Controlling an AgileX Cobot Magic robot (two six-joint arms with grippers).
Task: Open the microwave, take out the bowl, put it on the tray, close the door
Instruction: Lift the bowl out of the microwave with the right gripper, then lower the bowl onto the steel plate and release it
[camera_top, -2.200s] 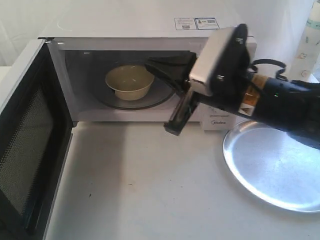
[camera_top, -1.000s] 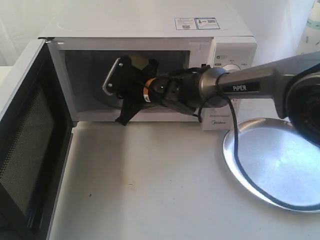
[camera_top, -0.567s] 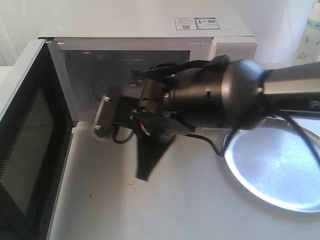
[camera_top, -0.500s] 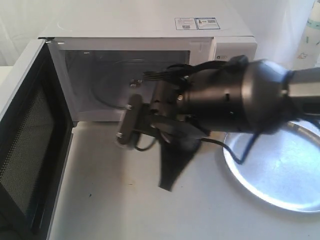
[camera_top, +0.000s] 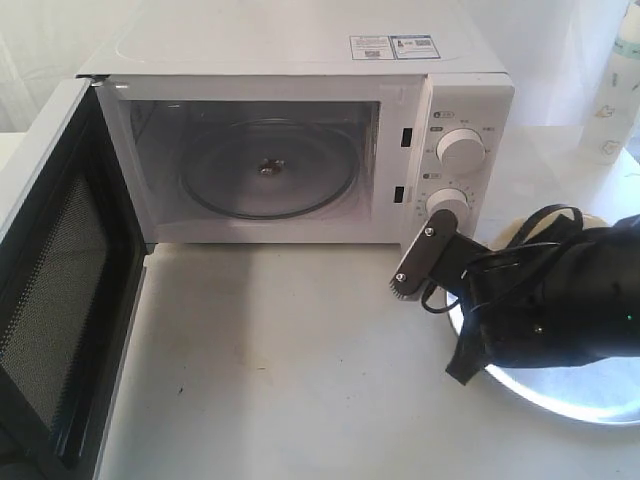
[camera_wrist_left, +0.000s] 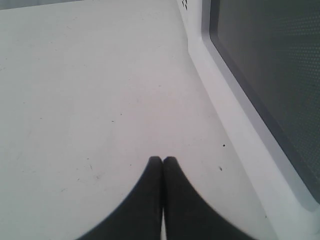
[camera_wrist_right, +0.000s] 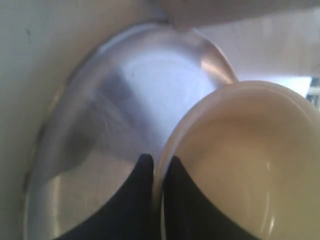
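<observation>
The white microwave (camera_top: 300, 50) stands with its door (camera_top: 50, 290) swung wide open to the left, and only the glass turntable (camera_top: 268, 168) lies in its cavity. My right gripper (camera_wrist_right: 159, 160) is shut on the rim of the cream bowl (camera_wrist_right: 250, 150), one finger inside and one outside. It holds the bowl over the silver tray (camera_wrist_right: 125, 90). In the exterior view the right arm (camera_top: 540, 310) covers most of the tray (camera_top: 570, 400), and a sliver of the bowl (camera_top: 518, 232) shows behind it. My left gripper (camera_wrist_left: 162, 160) is shut on nothing, well above the table beside the door (camera_wrist_left: 270, 75).
Two round knobs (camera_top: 462, 150) sit on the microwave's right panel. A pale bottle (camera_top: 615, 90) stands at the far right behind the tray. Bare white table (camera_top: 280, 360) stretches in front of the microwave, between the open door and the tray.
My right arm has drawn the bowl out of the microwave cavity and swung right across the table to above the tray. The cavity now shows only the turntable. The door has not moved.
</observation>
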